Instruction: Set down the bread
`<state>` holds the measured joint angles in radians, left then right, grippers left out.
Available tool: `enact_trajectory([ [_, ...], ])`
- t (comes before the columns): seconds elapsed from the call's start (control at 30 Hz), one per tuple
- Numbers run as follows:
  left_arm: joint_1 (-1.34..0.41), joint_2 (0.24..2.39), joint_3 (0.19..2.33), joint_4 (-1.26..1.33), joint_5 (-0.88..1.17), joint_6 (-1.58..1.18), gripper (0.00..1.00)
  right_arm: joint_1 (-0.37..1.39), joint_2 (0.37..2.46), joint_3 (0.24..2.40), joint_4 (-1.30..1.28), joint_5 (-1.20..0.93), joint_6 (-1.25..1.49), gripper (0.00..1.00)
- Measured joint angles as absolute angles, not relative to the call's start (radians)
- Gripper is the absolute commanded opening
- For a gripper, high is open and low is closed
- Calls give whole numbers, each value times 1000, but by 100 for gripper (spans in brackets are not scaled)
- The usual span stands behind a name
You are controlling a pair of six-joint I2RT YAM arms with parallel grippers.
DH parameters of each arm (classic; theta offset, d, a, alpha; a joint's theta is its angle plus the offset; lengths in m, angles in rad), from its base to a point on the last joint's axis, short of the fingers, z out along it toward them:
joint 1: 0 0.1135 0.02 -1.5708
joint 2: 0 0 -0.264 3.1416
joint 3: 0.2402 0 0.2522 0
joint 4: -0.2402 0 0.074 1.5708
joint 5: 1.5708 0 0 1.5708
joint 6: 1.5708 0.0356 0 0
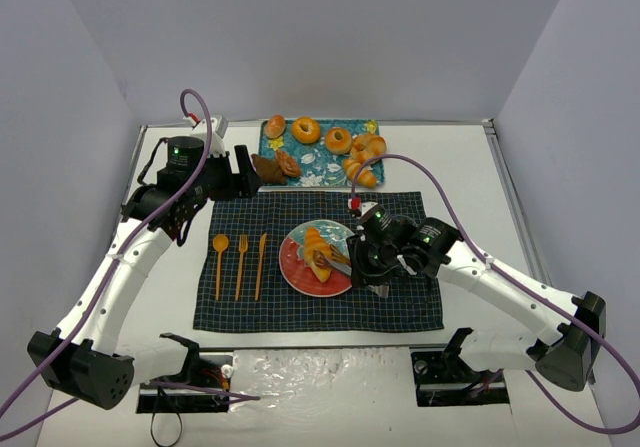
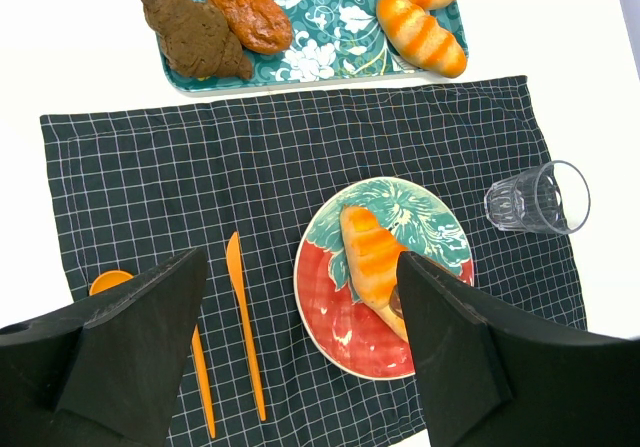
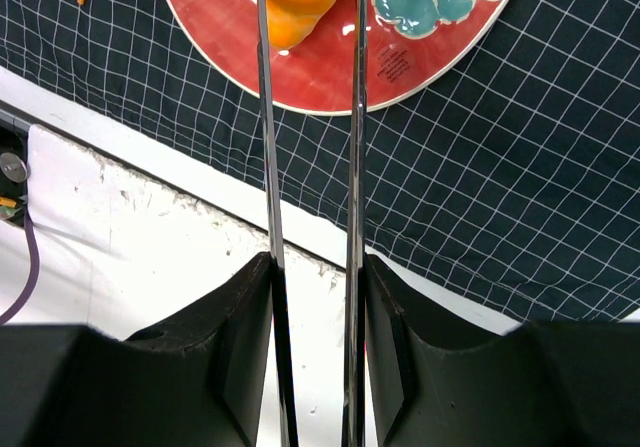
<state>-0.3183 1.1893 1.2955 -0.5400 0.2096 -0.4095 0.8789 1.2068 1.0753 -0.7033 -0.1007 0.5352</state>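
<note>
Bread (image 2: 372, 262) on plate (image 2: 335, 317); glass (image 2: 537, 198) seen only from left wrist

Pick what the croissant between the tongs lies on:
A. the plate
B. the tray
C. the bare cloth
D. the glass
A: the croissant lies on the plate, and in the right wrist view the tongs flank its tip above the plate's red part.
</note>
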Motion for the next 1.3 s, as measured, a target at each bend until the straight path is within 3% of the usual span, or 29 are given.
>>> enact_trajectory([
  [0.3, -318, 1189, 1296, -540, 210, -410, 73, 885, 1207, 1075, -703, -100, 535, 43],
  [0.9, -318, 1189, 1296, -540, 209, -409, 73, 885, 1210, 1108, -716, -86, 535, 44],
  [1.3, -318, 1189, 1296, -540, 209, -409, 73, 882, 1220, 1242, -771, -23, 535, 45],
])
